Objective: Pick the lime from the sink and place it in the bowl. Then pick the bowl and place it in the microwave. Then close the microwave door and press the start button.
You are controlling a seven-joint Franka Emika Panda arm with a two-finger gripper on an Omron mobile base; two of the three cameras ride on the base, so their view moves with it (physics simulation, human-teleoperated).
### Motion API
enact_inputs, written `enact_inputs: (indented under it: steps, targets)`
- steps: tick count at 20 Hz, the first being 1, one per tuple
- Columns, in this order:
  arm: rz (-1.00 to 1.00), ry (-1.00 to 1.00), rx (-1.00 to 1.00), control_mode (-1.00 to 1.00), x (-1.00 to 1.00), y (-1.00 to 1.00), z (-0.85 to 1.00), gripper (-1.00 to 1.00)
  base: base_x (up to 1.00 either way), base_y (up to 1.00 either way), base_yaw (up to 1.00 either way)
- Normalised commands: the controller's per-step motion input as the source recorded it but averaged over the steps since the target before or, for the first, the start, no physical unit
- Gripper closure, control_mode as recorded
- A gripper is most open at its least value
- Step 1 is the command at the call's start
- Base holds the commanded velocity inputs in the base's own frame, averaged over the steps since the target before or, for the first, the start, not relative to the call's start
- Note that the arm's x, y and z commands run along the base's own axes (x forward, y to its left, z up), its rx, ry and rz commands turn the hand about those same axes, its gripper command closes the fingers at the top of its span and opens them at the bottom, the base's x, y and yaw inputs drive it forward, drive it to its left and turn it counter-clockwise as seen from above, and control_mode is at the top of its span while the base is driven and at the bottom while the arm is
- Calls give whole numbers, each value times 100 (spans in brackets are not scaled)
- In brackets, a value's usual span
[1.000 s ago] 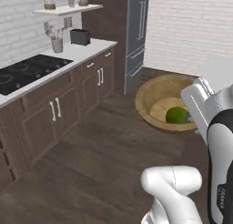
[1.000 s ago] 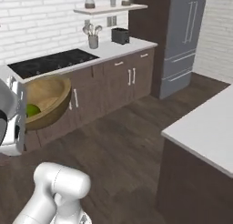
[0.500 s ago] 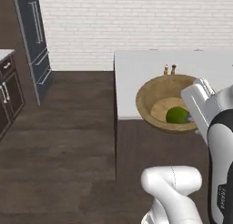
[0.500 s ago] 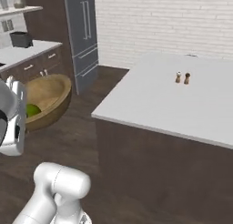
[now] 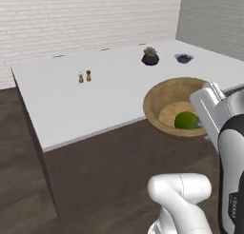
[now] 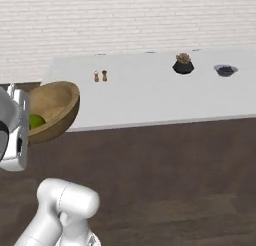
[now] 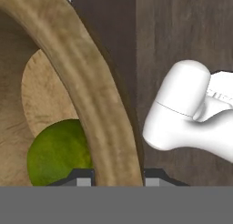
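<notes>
My gripper (image 7: 116, 175) is shut on the rim of the wooden bowl (image 5: 164, 102) and holds it in the air, slightly tilted, in front of the arm. The rim runs between the two fingertips (image 7: 82, 175). The lime (image 5: 186, 120) lies inside the bowl on its paler bottom, close to the gripped side. In the right base view the bowl (image 6: 55, 110) hangs at the left with the lime (image 6: 35, 121) peeking over its edge beside the gripper (image 6: 24, 132). In the hand view the lime (image 7: 57, 152) rests against the bowl's wall (image 7: 91, 95). The sink and the microwave are out of view.
A white island counter (image 5: 95, 95) stretches ahead, its near edge just beyond the bowl. On it stand two small shakers (image 5: 84, 77), a potted plant (image 5: 150, 57) and a small dark dish (image 5: 184, 58). A white brick wall stands behind; dark wood floor lies below.
The whole picture has shifted as the base turned: the cabinets, stove and fridge have left the views and the island counter has come in. The bowl with the lime stays in the grip.
</notes>
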Motion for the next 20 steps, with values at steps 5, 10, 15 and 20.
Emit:
enact_inputs:
  steps: [5,10,15,20]
  targets:
    - [0,0,0,100,0,0,0,100,0,-46,-76]
    - [0,0,0,100,0,0,0,100,1,-36,-76]
    - [0,0,0,100,0,0,0,100,14,-21,-73]
    - [0,0,0,100,0,0,0,100,40,-8,-69]
